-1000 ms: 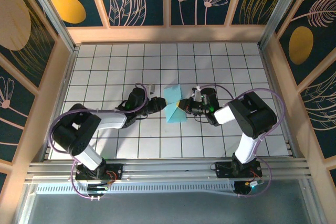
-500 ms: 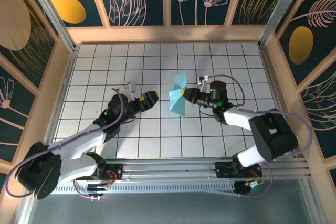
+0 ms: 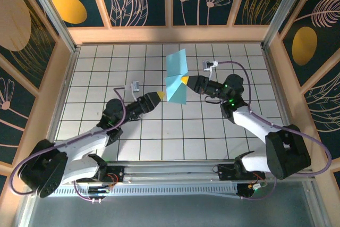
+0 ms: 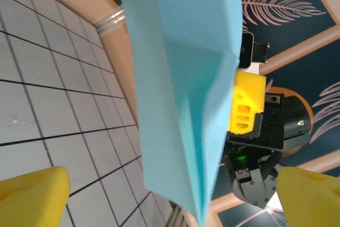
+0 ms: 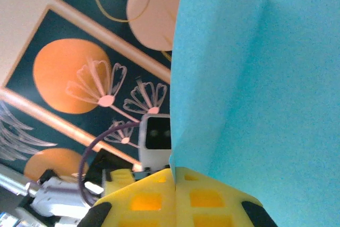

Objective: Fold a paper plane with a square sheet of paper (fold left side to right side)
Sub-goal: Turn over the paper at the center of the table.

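My left fingers [image 4: 33,194] stand spread wide with nothing between them, while the right fingers [image 5: 159,201] are pressed together on an edge of the sheet of paper [image 3: 175,77]. A second ago both grippers were low over the table [image 3: 212,136] with the sheet held by the right alone; the left has since opened and I still carry the sheet on the right alone; I read that as a step between creases, not a finished plane, since the light-blue shape is creased but broad and partly fanned open. The left arm reaches long and raised from its base toward the middle, the left gripper [image 3: 155,98] just beside the sheet's lower left corner, apart from it as far as I can tell; the right arm has swung outward and reaches back toward the centre, the right gripper [image 3: 186,81] raised and pointing left, holding the sheet in the air above the tiles.
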